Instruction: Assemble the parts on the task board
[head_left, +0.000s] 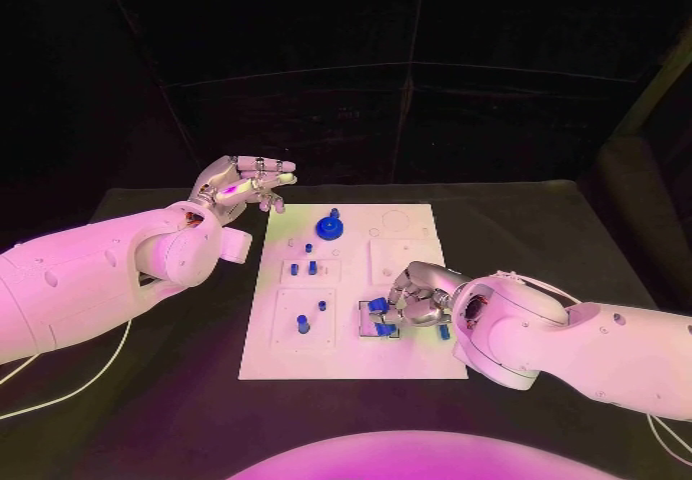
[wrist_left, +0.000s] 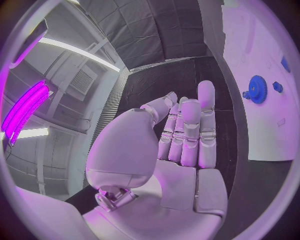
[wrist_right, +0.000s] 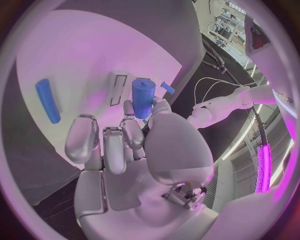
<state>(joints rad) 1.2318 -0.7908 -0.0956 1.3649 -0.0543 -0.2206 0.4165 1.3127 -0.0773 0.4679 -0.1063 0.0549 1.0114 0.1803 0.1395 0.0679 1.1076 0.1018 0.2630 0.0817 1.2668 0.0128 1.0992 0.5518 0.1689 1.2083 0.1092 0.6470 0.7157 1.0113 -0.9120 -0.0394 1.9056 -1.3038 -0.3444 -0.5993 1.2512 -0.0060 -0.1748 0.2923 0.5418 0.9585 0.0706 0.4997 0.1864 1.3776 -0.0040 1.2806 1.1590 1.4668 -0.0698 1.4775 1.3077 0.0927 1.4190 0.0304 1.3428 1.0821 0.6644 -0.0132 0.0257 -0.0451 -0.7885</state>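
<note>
Closest to the camera, the robot's right hand (head_left: 411, 300) works at the near right part of the flat white task board (head_left: 418, 362), its fingers curled around a small blue cylindrical part (wrist_right: 143, 97) pinched between thumb and fingers, as the right wrist view shows. Beside it is an empty recess in the board, and a slim blue bar (wrist_right: 47, 100) rests flat on the white plate a little apart from the fingers. Farther off, a round blue gear (head_left: 330, 227) with a knob stands near the board's far edge, while short blue pegs (head_left: 303, 267) sit upright in the left half of the board. At the far left corner, the left hand (head_left: 245, 181) hovers just off the board above the black tabletop (head_left: 548, 230), fingers straight and slightly spread, holding nothing. The cylinder looks like hard, light moulded plastic: stiff, smooth enough to slip, unlikely to break. A grip across its round sides near the upper end seems best, leaving the lower end free to enter its seat. With several pieces loose, the assembly appears partway done.
</note>
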